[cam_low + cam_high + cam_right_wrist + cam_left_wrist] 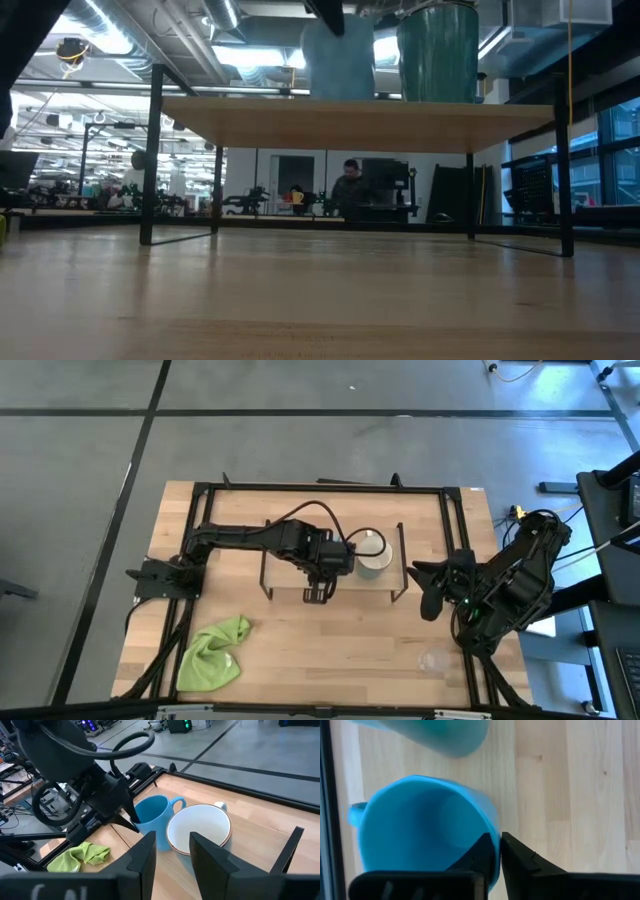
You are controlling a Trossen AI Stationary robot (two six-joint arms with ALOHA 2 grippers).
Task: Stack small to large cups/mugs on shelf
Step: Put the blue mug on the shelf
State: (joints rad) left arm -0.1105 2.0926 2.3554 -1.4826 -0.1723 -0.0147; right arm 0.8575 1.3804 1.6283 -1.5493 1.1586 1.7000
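Observation:
The light-blue mug (pixel 152 815) and the teal mug (pixel 200 827) stand upright side by side on the shelf's wooden board (pixel 360 112). In the high view the teal mug (pixel 373 550) shows, while my left arm hides the blue one. My left gripper (pixel 498 855) is shut on the blue mug (pixel 420 830) over the shelf (pixel 385 588). My right gripper (pixel 170 857) (pixel 425 588) is open and empty, just right of the shelf. The small clear glass cup (pixel 432 660) stands on the table near the front right. My left gripper pinches the blue mug's wall at the rim (pixel 495 840), on the side opposite the handle (pixel 355 814). One finger (pixel 482 852) is inside the mug and one (pixel 520 862) outside. The fingers come slanting down from above. The mug's base rests on the shelf board (pixel 338 96).
A green cloth (pixel 215 652) lies on the table at the front left. The shelf's black wire legs (pixel 150 160) stand on the tabletop. A black frame (pixel 320 488) runs round the table. A person (pixel 350 185) shows far behind in the room.

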